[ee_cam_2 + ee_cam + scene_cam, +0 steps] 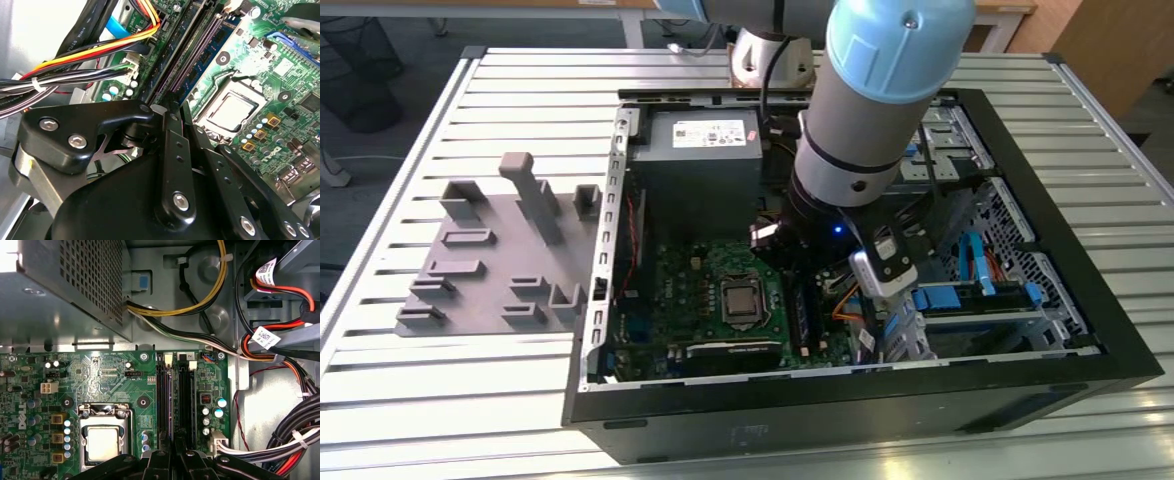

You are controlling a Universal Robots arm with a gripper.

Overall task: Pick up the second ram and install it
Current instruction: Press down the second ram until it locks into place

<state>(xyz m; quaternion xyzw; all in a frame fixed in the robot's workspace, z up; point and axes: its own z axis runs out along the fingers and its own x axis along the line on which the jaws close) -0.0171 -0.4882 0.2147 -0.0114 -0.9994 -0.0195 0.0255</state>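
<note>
My gripper [172, 449] hangs inside the open computer case [1067, 330], right over the long black memory slots [187, 400] of the green motherboard [100, 372]. Its black fingers [171, 145] stand close together, shut on a thin dark strip that I take for the second ram [170, 405], seen edge-on. The strip [197, 52] runs along one of the slots, low against it; whether it is fully seated I cannot tell. In the exterior view the arm [854, 160] reaches down into the case and hides the fingers.
The processor socket [102, 442] lies beside the slots. Cable bundles [285, 440] crowd the other side, close to the fingers [75, 75]. The power supply [700, 150] fills the case's far end. A grey holder tray [480, 270] sits outside the case on the exterior view's left.
</note>
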